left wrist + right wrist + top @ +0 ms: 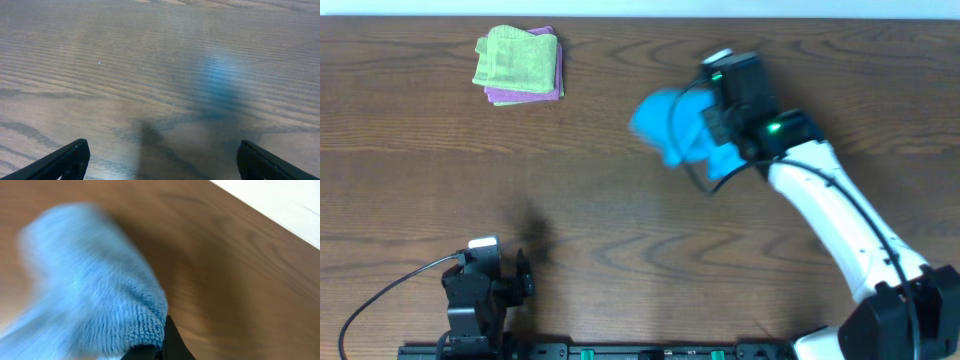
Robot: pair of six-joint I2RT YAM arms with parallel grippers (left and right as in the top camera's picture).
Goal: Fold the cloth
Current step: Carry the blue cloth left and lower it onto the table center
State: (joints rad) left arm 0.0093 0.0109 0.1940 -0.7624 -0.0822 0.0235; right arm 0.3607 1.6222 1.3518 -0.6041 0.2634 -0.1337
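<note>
The sky-blue cloth (678,128) hangs bunched from my right gripper (720,125) above the table, right of centre, blurred in the overhead view. In the right wrist view the cloth (90,295) fills the left half, and my right gripper (160,347) is shut on its edge. My left gripper (485,285) rests near the front left edge, far from the cloth. In the left wrist view its fingers (162,160) are wide apart and empty over bare wood.
A light green folded cloth (515,58) lies on a pink/purple folded cloth (552,90) at the back left. The brown wooden table (620,230) ends at a pale far edge (280,205).
</note>
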